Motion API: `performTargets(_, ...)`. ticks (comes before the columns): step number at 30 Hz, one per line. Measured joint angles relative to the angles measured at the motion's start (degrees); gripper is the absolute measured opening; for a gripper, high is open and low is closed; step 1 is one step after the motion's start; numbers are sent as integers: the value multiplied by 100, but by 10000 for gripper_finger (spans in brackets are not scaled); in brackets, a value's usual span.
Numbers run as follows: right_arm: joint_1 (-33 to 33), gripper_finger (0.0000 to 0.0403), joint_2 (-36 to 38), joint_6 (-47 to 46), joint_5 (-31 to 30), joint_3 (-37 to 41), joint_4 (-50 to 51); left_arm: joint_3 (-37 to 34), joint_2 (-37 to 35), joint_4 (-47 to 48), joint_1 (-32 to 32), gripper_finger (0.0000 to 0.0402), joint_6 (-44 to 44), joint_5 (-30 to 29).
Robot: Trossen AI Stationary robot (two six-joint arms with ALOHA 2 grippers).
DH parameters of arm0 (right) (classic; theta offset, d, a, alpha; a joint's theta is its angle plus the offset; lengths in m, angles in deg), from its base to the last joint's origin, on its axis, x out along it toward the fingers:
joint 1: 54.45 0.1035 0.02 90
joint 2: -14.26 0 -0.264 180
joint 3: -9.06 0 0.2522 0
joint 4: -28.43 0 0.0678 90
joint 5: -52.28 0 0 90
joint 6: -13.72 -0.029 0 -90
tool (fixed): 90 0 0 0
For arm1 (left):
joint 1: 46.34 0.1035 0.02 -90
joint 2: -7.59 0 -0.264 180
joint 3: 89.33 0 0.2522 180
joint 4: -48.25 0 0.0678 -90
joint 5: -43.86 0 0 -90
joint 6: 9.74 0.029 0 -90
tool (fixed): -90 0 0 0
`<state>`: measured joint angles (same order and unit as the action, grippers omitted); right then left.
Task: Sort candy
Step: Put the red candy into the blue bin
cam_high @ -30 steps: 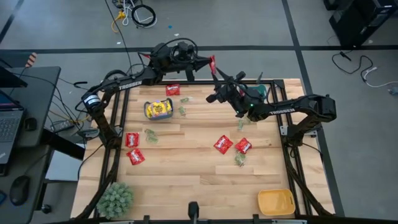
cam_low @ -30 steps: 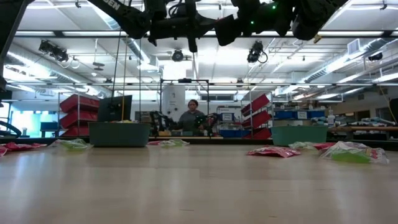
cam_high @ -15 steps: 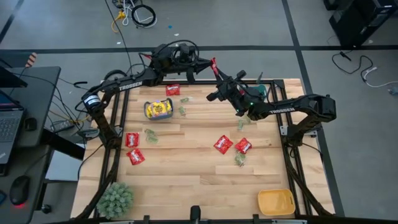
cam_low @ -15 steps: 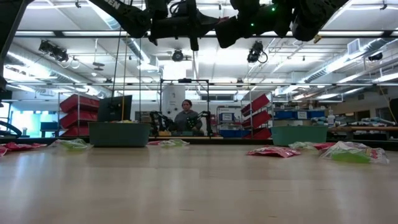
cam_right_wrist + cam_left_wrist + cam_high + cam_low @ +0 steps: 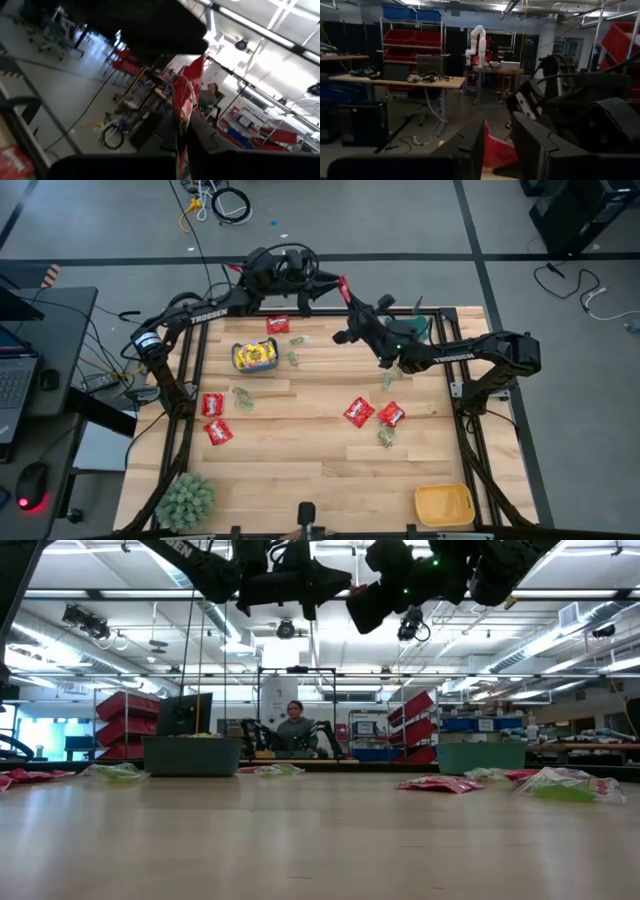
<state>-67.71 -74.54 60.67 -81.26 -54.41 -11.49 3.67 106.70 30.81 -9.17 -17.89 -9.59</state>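
Observation:
A shiny red candy packet point(image 5: 342, 284) hangs in the air above the table's far edge, between my two grippers. My right gripper point(image 5: 347, 297) is shut on it; in its wrist view the packet point(image 5: 183, 97) stands up from between the fingers. My left gripper point(image 5: 323, 288) faces it from the left and is open, with the packet point(image 5: 496, 150) showing in the gap between its fingers point(image 5: 470, 145); I cannot tell whether they touch it. More red point(image 5: 358, 412) and pale green point(image 5: 243, 397) packets lie flat on the table. My right gripper pinches the red packet's lower edge point(image 5: 181, 131) between its two fingers, which come from the table's right and slant upward. The packet is lifted clear of the table and stands on edge above the fingers.
A teal bin point(image 5: 255, 356) with yellow packets stands at the far left, and another teal bin point(image 5: 416, 327) lies under my right arm. A yellow-orange bin point(image 5: 444, 505) sits at the near right and a fuzzy green plant point(image 5: 185, 498) at the near left. A person point(image 5: 295, 730) sits beyond the table.
My right gripper has sunk a little. The red packet stays held up between the two grippers.

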Motion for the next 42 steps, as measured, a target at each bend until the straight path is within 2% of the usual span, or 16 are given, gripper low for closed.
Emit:
performTargets(8, -104, 9, 26, -676, -262, 2, 1261, -56, -13, 141, 197, 92, 213, -67)
performTargets(13, -272, 8, 443, -1655, -205, 9, 3024, -546, -327, 106, 169, 66, 798, -262)
performTargets(17, -417, 8, 908, -2377, -12, 9, 4797, -1056, -728, 90, 173, 51, 942, -309)
performTargets(22, -594, 8, 1333, -2820, 126, 9, 7004, -1793, -1305, 108, 157, 46, 1179, -425)
performTargets(26, -748, 8, 1340, -3121, 164, 9, 8243, -2388, -1716, 127, 73, 46, 1444, -697)
performTargets(33, -1139, 7, 870, -3246, 314, 9, 8606, -3050, -2235, 538, -161, 46, 1906, -1209)
performTargets(42, -1495, 7, 206, -3351, 316, 9, 8859, -3276, -2544, 1384, -606, 46, 2558, -2077)
